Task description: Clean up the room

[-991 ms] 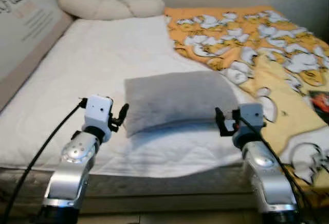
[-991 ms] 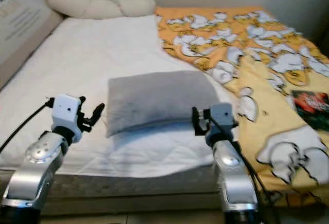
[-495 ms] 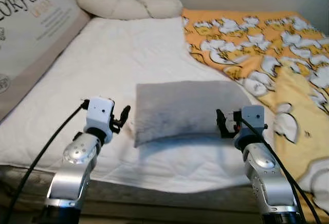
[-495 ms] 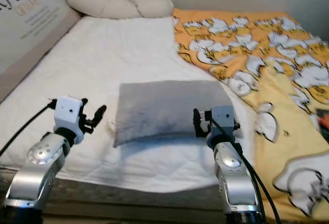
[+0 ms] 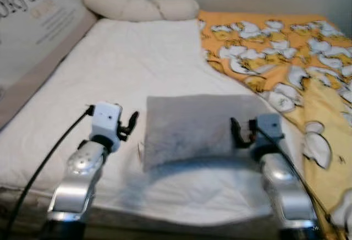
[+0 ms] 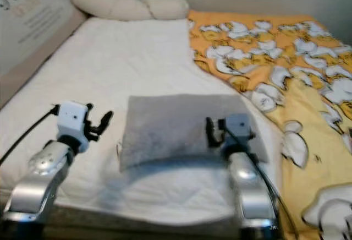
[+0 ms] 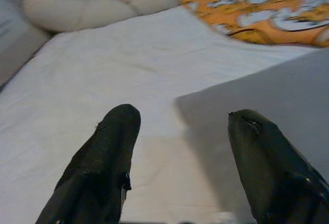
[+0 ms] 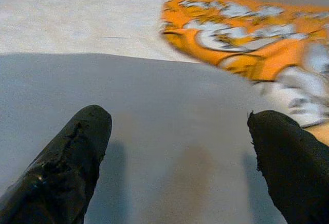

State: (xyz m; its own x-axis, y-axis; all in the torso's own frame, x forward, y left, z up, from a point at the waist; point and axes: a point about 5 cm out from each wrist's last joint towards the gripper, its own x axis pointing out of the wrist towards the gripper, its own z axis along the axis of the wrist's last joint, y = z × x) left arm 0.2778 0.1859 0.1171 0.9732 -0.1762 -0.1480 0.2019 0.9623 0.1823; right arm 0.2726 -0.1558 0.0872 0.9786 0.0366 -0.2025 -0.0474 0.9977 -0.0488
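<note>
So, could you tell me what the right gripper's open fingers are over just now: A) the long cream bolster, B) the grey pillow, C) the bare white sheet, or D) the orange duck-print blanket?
B: in the right wrist view the right gripper has its fingers spread with the grey pillow beneath and ahead of them.

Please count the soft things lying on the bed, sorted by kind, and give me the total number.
Gray pillow: 1
Long cream pillow at the head of the bed: 1
Orange blanket with white cartoon print: 1
Total: 3
</note>
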